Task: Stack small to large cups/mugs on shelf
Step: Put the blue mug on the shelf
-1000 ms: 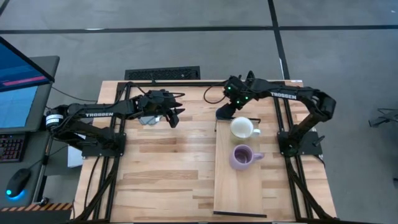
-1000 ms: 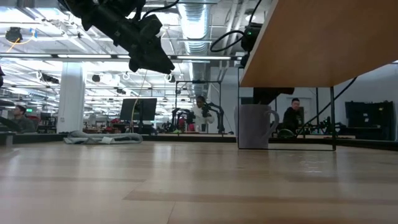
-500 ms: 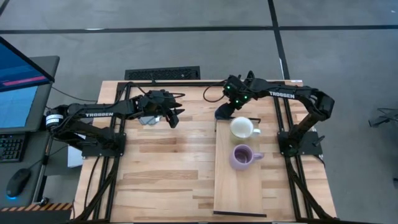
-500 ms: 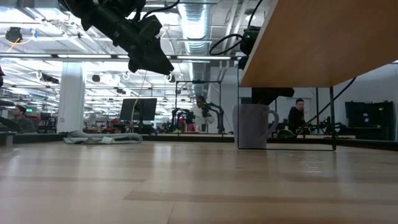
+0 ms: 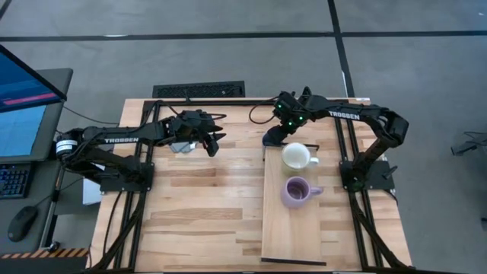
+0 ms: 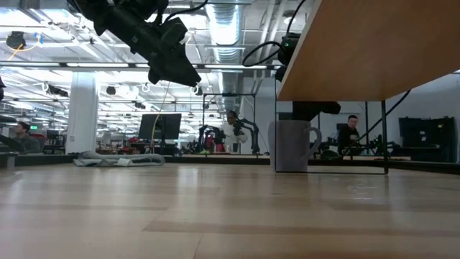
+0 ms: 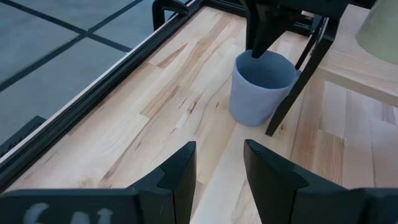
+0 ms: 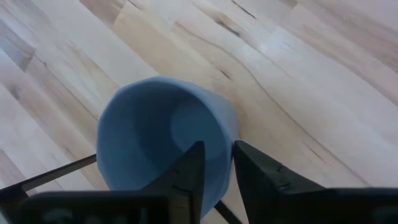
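Right end effector (image 8: pixel 216 163) — astride blue mug (image 8: pixel 163 134) rim

The right arm reaches toward the bench's far edge, its gripper (image 8: pixel 216 163) pointing down with fingers part open astride a mug wall. The left arm hangs raised over the far-left part, gripper (image 7: pixel 217 168) fingers parted.

floor (image 5: pixel 228 53): grey, dark seams | ceiling (image 6: pixel 223 29): ducts, strip lights | pillar (image 6: pixel 81 111): white

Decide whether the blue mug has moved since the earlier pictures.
Yes, slightly. In the low view the blue mug has slid left, away from the shelf's dark frame post; the right hand straddles its rim.
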### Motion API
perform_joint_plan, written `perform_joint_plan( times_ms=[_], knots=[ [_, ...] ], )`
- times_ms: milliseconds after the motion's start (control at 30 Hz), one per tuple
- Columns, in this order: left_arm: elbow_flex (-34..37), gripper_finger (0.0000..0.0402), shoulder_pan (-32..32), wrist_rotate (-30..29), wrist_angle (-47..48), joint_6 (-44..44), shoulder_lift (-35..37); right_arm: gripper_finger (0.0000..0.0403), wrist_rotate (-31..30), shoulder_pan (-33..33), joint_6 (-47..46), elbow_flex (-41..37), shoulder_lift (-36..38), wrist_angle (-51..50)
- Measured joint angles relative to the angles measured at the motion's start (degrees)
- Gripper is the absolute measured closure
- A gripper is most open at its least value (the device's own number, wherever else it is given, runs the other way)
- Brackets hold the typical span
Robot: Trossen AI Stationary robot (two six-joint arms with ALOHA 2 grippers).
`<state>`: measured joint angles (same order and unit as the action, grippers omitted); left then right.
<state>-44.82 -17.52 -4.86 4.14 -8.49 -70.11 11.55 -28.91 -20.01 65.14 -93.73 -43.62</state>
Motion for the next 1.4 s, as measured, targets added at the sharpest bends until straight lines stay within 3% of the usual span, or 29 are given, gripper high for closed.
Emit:
perform_joint_plan(
  times_ms=[700,867,1400],
  knots=[
    [0.0,0.0277,0.0,0.0,0.9,-0.7,0.0,0.0301,0.2,0.0,-5.1,0.0,-0.1,0.9],
    [0.0,0.0277,0.0,0.0,1.1,-0.7,0.0,0.0303,-2.4,0.0,-4.9,-0.2,-0.3,1.7],
    [0.0,0.0277,0.0,0.0,1.6,-1.0,0.0,0.0355,-3.3,0.4,-4.1,-0.2,-0.7,2.2]
  ],
)
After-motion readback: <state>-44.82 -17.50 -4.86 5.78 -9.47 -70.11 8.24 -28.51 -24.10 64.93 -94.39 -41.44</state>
